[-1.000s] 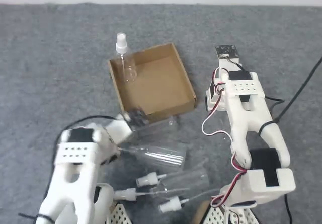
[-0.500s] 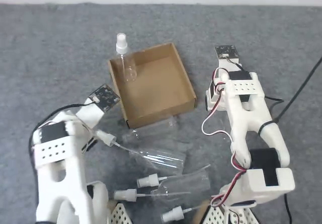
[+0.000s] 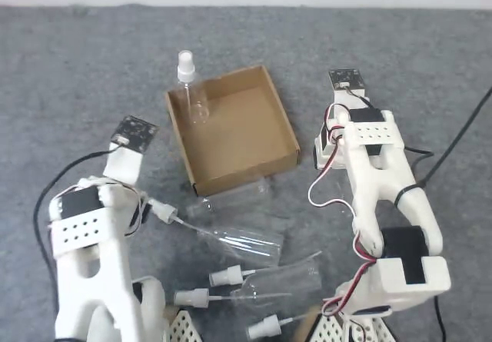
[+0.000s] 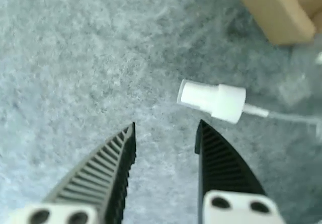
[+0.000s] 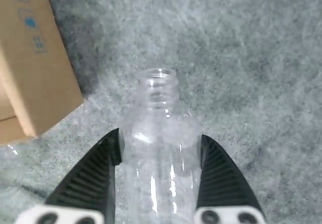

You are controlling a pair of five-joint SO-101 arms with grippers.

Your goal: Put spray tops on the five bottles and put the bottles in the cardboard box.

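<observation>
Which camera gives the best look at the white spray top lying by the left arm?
The left wrist view: the white spray top lies close up on the grey carpet, just beyond the open left gripper. The high view shows it small, beside the left arm.

Clear glossy plastic bottle (image 5: 160, 133), matt cardboard box (image 3: 231, 131)

The table (image 3: 69, 73) is mottled grey. The cardboard box (image 3: 238, 131) is plain brown, with perhaps a small blue mark (image 5: 30, 23) on its side. Every bottle (image 5: 160, 100) is clear, every spray top (image 4: 214, 99) white. The left pincer (image 4: 166, 127) and right pincer (image 5: 160, 136) are black, ribbed.
</observation>
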